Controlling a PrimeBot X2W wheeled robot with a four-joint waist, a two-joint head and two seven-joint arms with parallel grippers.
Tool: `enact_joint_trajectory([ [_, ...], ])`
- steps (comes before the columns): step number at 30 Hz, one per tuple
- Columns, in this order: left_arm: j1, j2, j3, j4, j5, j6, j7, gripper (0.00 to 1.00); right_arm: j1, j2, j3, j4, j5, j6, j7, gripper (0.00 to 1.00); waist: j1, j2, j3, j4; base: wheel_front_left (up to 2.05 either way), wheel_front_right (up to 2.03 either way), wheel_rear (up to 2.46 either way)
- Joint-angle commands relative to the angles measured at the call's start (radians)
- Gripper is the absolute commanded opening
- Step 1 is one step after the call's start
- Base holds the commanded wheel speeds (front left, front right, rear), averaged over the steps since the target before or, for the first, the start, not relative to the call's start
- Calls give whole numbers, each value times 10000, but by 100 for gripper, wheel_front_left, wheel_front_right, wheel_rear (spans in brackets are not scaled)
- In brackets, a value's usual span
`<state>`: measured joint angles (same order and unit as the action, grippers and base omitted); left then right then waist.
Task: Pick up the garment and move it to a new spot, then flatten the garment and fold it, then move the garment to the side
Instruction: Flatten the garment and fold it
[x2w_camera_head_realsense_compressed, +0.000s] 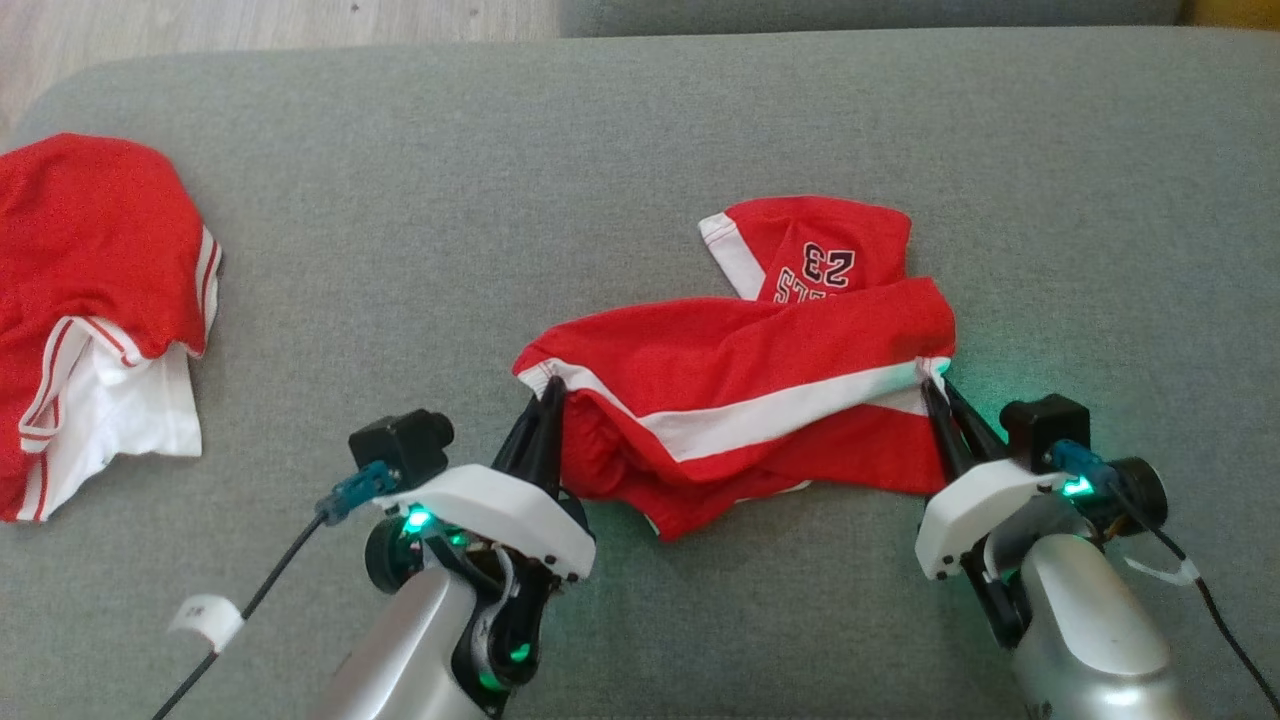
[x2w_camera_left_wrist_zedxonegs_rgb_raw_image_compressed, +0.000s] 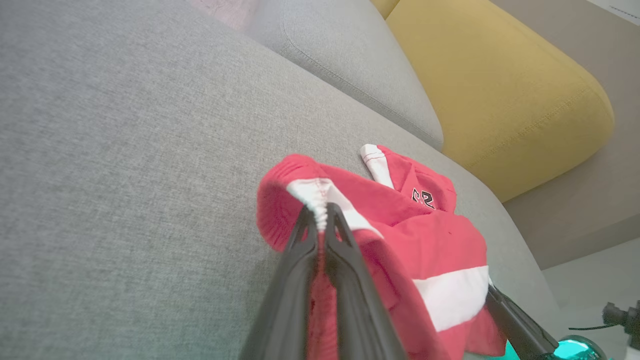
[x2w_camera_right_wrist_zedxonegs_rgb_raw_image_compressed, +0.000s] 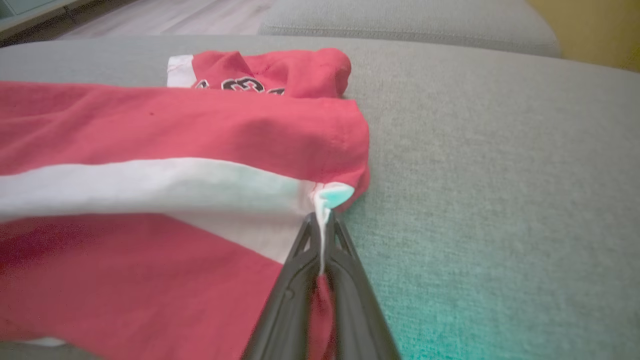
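Note:
A red garment (x2w_camera_head_realsense_compressed: 740, 370) with a white band and a black "23" print lies crumpled on the grey sofa cushion (x2w_camera_head_realsense_compressed: 620, 150), stretched between my two grippers. My left gripper (x2w_camera_head_realsense_compressed: 550, 392) is shut on the garment's left white-edged corner; the pinch shows in the left wrist view as well, left gripper (x2w_camera_left_wrist_zedxonegs_rgb_raw_image_compressed: 320, 212) on garment (x2w_camera_left_wrist_zedxonegs_rgb_raw_image_compressed: 430, 240). My right gripper (x2w_camera_head_realsense_compressed: 933, 385) is shut on the right end of the white band, seen close in the right wrist view, right gripper (x2w_camera_right_wrist_zedxonegs_rgb_raw_image_compressed: 322, 220) on garment (x2w_camera_right_wrist_zedxonegs_rgb_raw_image_compressed: 175, 135). The far part with the print rests on the cushion.
A second red and white garment (x2w_camera_head_realsense_compressed: 90, 300) lies at the cushion's left edge. Wooden floor (x2w_camera_head_realsense_compressed: 250, 25) shows beyond the back left. A yellow cushion (x2w_camera_left_wrist_zedxonegs_rgb_raw_image_compressed: 500, 90) and another grey cushion (x2w_camera_left_wrist_zedxonegs_rgb_raw_image_compressed: 350, 55) stand beyond the far edge of the sofa seat.

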<state>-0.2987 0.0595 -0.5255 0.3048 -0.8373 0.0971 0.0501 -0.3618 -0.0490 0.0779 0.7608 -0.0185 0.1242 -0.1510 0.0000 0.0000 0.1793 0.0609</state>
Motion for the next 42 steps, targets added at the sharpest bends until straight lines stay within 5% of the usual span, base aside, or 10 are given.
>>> enact_joint_trajectory([
  [1, -201, 154, 318, -364, -9, 44, -132, 0, -299, -12, 177, -317, -17, 65, -214, 6, 0, 0, -38, -6, 0, 0, 0],
  [8, -265, 345, 499, -722, 107, -67, -607, 0, -142, -12, -65, -1285, 8, 65, -577, 0, 0, 0, -369, -85, 0, 0, 0],
  [18, -953, 1254, 1050, -2593, 383, -406, -982, 0, 361, -12, -216, -4886, 470, 65, -179, 0, 0, 0, -1703, -415, 0, 0, 0],
  [32, -1328, 2866, 1835, -6348, 663, 122, 161, 0, 1824, -103, -274, -10539, 509, 65, 1744, 0, 0, 0, -2606, -903, 0, 0, 0],
  [42, -1979, 3139, 1766, -5624, 511, -21, 822, 0, 1589, -207, -209, -10129, 776, 65, 2279, 0, 0, 0, -2027, -1040, 0, 0, 0],
])
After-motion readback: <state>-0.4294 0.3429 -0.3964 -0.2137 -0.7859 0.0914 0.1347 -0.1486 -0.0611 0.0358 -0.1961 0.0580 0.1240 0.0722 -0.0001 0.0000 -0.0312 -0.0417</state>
